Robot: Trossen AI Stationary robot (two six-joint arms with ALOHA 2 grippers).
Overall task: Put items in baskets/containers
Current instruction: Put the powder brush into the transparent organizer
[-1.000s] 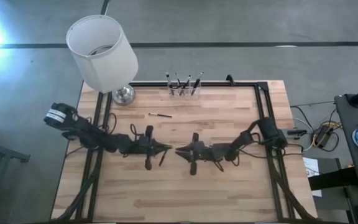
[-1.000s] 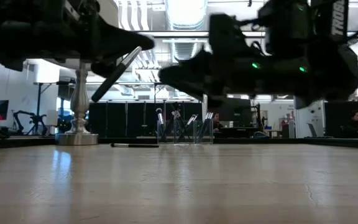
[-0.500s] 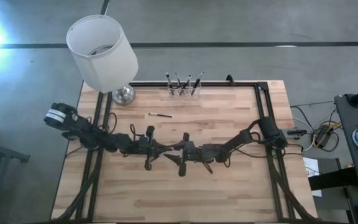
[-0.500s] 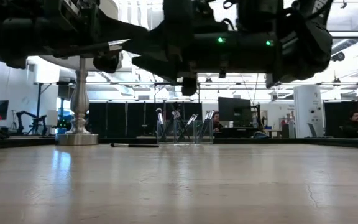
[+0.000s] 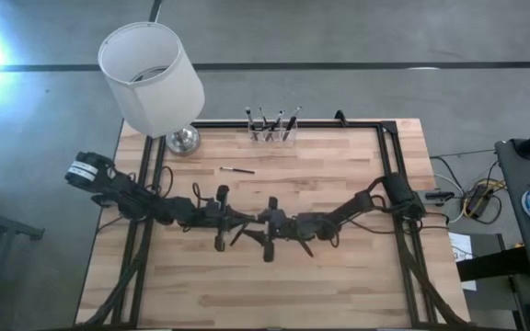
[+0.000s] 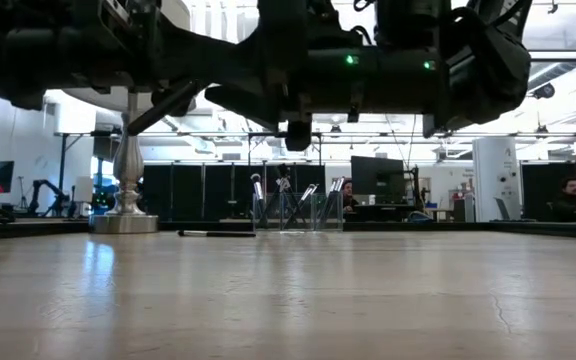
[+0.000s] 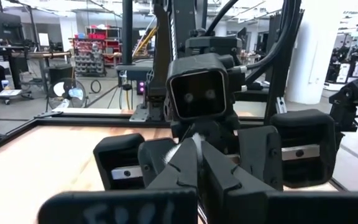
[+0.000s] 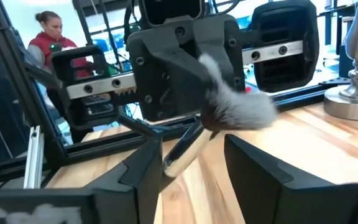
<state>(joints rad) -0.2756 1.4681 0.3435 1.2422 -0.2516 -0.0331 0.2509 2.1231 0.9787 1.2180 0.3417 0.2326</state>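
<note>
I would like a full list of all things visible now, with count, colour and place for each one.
Table: one, light wood, under both arms.
Lamp: one, white shade, silver base, table's far left corner.
Clear holder: one, transparent, far edge, brushes standing inside.
Loose brush: one, dark, lying near the holder.
Held brush: one, grey-white bristles, dark handle, mid-table.
Person: one, red top, background.
Left gripper: shut on the held brush.
Right gripper: open, facing it.
</note>
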